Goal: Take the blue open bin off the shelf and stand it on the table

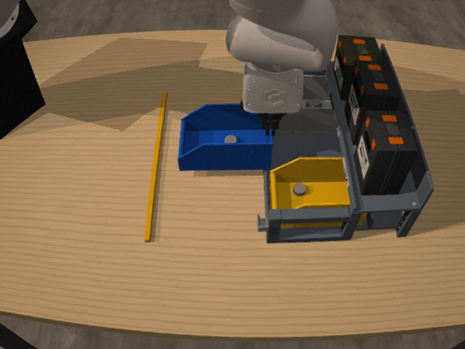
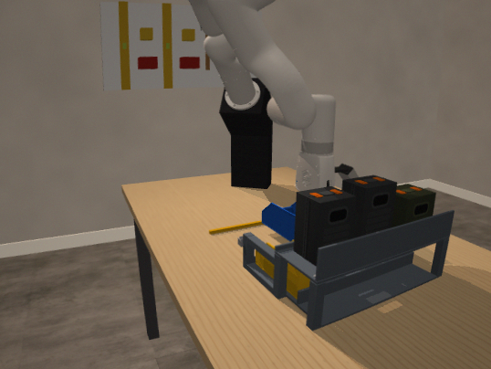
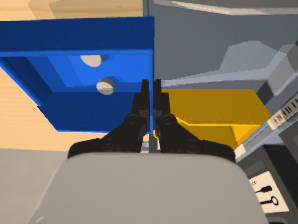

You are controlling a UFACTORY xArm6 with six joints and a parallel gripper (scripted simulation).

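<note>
Gripper (image 1: 269, 127) (image 3: 151, 90) clamps blue bin (image 1: 227, 157) (image 2: 278, 223) (image 3: 90, 111) near yellow bin (image 1: 326, 192) (image 2: 265, 265) (image 3: 215, 106)
</note>
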